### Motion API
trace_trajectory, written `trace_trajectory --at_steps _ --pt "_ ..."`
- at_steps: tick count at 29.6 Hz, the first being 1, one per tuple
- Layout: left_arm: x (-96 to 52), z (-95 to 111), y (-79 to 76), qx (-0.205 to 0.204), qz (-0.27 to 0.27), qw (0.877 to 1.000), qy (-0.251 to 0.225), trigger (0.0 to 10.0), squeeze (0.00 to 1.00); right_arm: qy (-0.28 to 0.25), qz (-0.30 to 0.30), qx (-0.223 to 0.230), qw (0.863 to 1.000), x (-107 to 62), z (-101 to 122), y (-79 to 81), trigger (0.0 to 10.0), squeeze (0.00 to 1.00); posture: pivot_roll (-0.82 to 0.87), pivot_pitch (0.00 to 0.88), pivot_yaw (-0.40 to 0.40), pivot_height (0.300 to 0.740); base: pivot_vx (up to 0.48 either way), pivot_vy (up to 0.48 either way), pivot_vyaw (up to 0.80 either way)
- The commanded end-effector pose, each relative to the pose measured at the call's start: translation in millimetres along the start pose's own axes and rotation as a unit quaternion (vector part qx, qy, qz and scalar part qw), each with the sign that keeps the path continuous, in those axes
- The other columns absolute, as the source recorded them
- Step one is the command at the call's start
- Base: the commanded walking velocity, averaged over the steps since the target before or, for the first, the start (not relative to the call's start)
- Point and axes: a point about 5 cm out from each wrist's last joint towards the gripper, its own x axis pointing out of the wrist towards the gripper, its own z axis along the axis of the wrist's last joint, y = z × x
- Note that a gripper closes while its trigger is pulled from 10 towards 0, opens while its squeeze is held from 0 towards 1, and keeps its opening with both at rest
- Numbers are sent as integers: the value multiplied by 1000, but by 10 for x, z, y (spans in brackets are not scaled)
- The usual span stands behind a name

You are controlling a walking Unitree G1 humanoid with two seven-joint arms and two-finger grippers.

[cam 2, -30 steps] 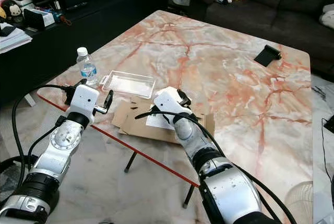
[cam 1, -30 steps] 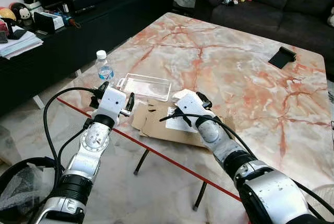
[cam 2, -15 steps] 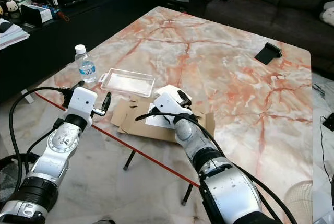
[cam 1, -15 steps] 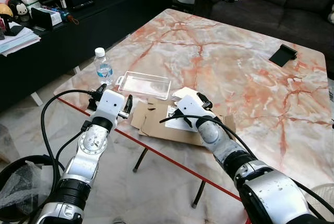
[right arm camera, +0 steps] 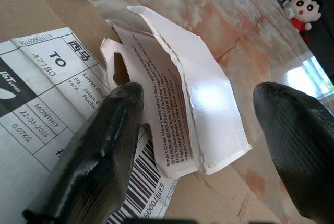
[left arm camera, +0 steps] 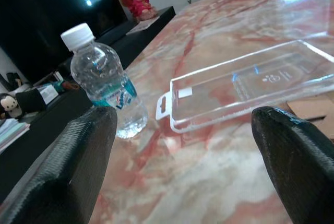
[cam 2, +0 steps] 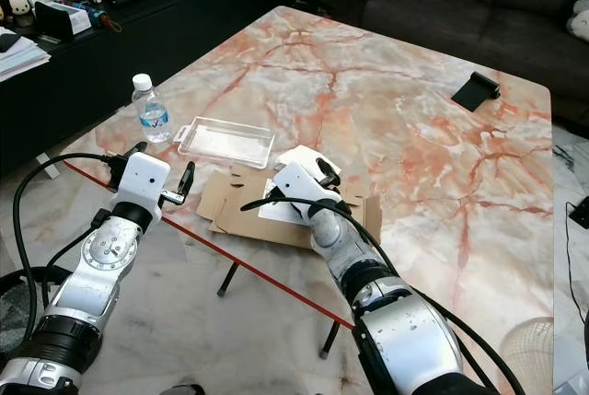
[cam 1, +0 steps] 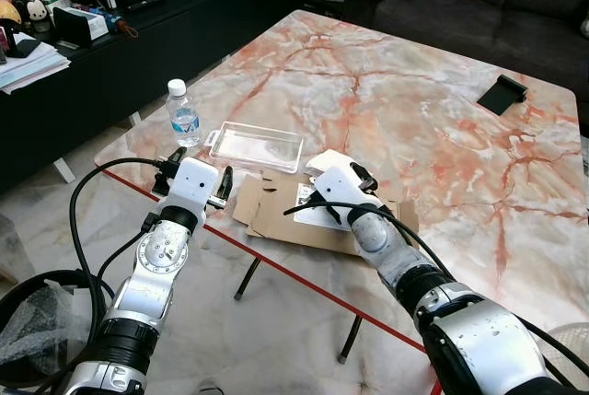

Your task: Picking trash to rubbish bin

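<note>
- While our right gripper (right arm camera: 193, 125) hangs low over the flattened cardboard (cam 1: 276, 220), its fingers (right arm camera: 94, 156) stand wide apart on either side of a folded white paper packet (right arm camera: 177, 93), not closed on it
- We see that packet lying on the cardboard, partly over its printed shipping label (right arm camera: 47, 109)
- Our left gripper (left arm camera: 182, 145) sits at the marble table (cam 1: 414, 110) edge just beside the cardboard, fingers (left arm camera: 62, 172) spread wide and holding nothing
- We find the clear plastic tray (cam 1: 256, 147) just beyond the cardboard, flat on the table
- We see the small water bottle (cam 1: 183, 119) upright, near the tray on the side away from the cardboard
- Well across the table from the cardboard lies a black object (cam 1: 502, 94)
</note>
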Motion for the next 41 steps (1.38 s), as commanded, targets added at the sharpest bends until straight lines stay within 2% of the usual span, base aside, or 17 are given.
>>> trace_trajectory --at_steps 1,15,33,34,35,36,37,40,41 --pt "-6 39 0 5 0 1000 -6 10000 0 16 -16 10 1000 12 -38 -84 10000 0 200 135 -125 740 0 0 0" --pt "0 59 12 3 1 1000 -5 10000 0 13 -35 40 999 38 1 -191 10000 0 202 130 -127 740 0 0 0" --pt "-17 73 17 5 3 1000 -5 10000 0 8 -33 34 999 55 51 -210 10000 0 213 129 -134 740 0 0 0" --pt "-22 73 19 5 3 1000 -5 10000 0 8 -32 31 999 55 49 -208 5294 0 215 131 -134 740 0 0 0" --pt "-23 74 20 5 3 1000 -5 10000 0 8 -31 30 999 55 49 -208 5294 0 215 131 -134 740 0 0 0" --pt "-24 73 21 6 3 1000 -4 10000 0 8 -32 28 999 55 47 -209 3882 0 215 131 -134 740 0 0 0" --pt "-31 73 28 7 4 1000 -4 10000 0 10 -33 25 999 55 40 -217 3294 0 218 134 -134 740 0 0 0" --pt "-34 73 31 7 4 1000 -4 10000 0 10 -33 24 999 55 37 -220 3294 0 218 134 -134 740 0 0 0" --pt "-39 70 32 8 4 1000 -2 10000 0 12 -33 23 999 56 33 -232 4824 0 220 136 -133 740 0 0 0"
